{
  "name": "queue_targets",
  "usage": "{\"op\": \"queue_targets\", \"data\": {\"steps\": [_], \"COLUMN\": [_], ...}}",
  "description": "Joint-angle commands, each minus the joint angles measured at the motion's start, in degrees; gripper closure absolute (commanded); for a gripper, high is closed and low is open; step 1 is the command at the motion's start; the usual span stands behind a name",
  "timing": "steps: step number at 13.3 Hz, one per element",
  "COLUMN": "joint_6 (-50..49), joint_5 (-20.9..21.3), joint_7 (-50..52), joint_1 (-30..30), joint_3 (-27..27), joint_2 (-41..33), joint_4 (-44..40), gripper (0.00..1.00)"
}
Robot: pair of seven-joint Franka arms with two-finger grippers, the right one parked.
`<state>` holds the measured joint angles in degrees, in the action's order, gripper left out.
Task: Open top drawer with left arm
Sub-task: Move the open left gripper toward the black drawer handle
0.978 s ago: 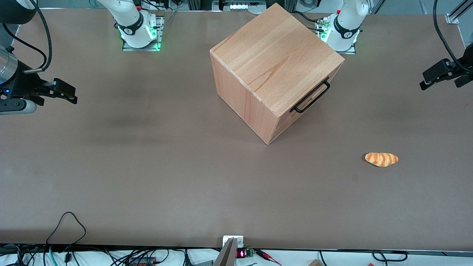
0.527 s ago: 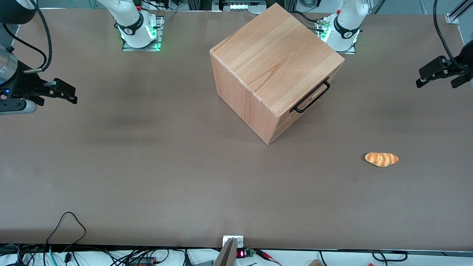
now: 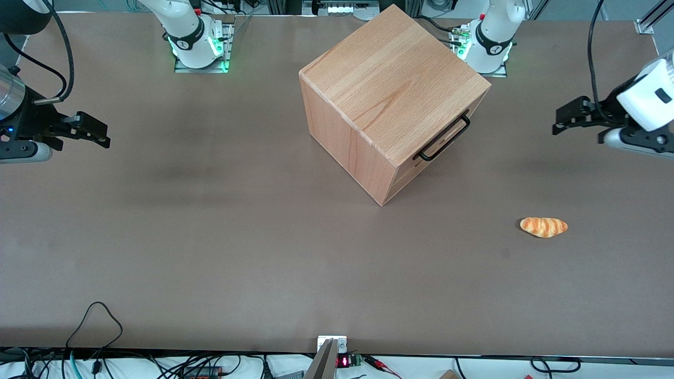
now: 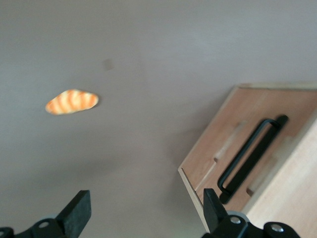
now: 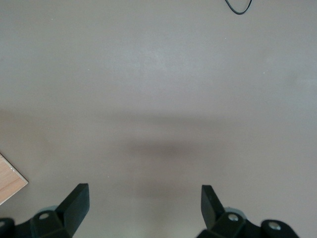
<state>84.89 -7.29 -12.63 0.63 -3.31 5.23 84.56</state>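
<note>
The top drawer point(image 3: 408, 167) sits shut in the beech cube cabinet point(image 3: 389, 84), and its black wire handle point(image 3: 443, 138) stands off the front panel. In the left wrist view the drawer front point(image 4: 237, 148) and the handle point(image 4: 250, 156) show at an angle. My left arm's gripper point(image 3: 566, 118) hovers above the table in front of the drawer, well apart from the handle, toward the working arm's end. It is open point(image 4: 147, 208), with only bare table between its black fingers point(image 4: 79, 210).
A striped orange bread roll point(image 3: 543, 227) lies on the brown table point(image 3: 210, 237), nearer the front camera than the gripper; it also shows as the roll point(image 4: 72, 101) in the left wrist view. Cables trail along the table's near edge point(image 3: 95, 316).
The left arm's gripper has moved in from the table's end toward the cabinet's drawer front, bringing its white wrist into the front view. The drawer and roll have not moved.
</note>
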Motion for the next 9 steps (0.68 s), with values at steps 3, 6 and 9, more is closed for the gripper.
{"op": "queue_targets", "data": {"steps": [3, 6, 9], "joint_6": [-1.04, -1.04, -1.04], "joint_5": [-3.78, -3.96, -6.05], "joint_7": [-13.03, -13.03, -13.12], "joint_1": [-0.19, -1.60, -1.60], "joint_3": [0.15, -2.30, -5.38], "joint_2": [3.03, 5.83, 8.73], "joint_4": [-0.98, 0.17, 2.45], "gripper": [0.00, 0.00, 0.00]}}
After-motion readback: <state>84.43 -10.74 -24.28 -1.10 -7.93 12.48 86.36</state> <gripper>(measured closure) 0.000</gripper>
